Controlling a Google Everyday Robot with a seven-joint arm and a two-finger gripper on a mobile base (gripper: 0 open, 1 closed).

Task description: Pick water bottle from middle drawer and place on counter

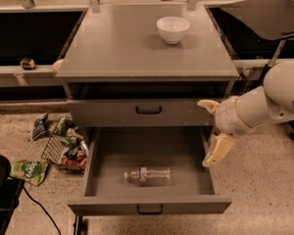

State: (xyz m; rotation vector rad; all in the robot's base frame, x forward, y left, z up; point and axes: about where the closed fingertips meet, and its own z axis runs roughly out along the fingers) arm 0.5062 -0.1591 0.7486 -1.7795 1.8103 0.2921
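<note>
The water bottle (pixel 148 175) lies on its side on the floor of the open middle drawer (pixel 103 180), cap to the left. My gripper (pixel 211 129) is at the drawer's right side, above its right wall, to the right of the bottle and higher. Its two cream fingers (pixel 217 150) are spread wide apart, one up and one down, with nothing between them. The grey counter (pixel 122 48) tops the cabinet above.
A white bowl (pixel 173 29) stands on the counter at the back right. A closed drawer front (pixel 108 112) sits above the open drawer. Snack bags and a wire basket (pixel 63 148) lie on the floor to the left. Black-fronted benches flank the cabinet.
</note>
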